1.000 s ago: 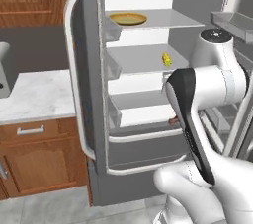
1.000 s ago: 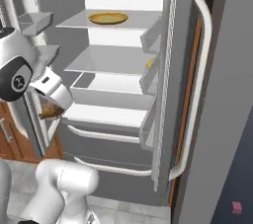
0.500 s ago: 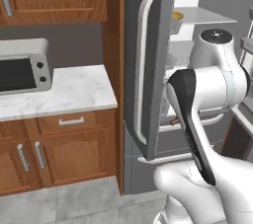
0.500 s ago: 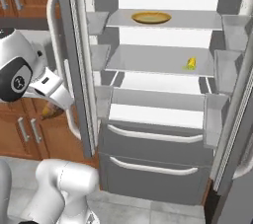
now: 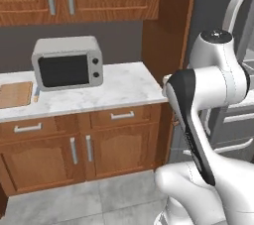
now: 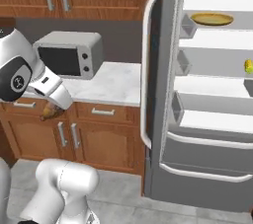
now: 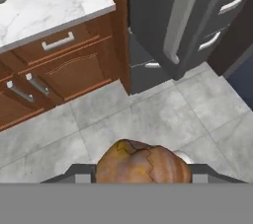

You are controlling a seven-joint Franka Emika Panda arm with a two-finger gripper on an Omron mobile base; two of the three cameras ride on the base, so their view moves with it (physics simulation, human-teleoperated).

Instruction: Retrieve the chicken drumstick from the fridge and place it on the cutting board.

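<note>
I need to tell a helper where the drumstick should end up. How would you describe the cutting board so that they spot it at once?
Start at the white marble countertop that runs left from the fridge, and find the grey microwave standing on it. The cutting board lies flat on the counter just left of the microwave, at the picture's left edge. It is the one light-tan wooden slab there, against pale veined marble.

The white marble tabletop (image 5: 119,87) carries a grey microwave (image 5: 68,63) and, at its far end from the gripper (image 6: 49,113), the cutting board (image 5: 15,95). Inside the fridge (image 6: 207,94), well apart from the gripper, one shelf (image 6: 217,28) holds a yellow plate (image 6: 211,18).
</note>
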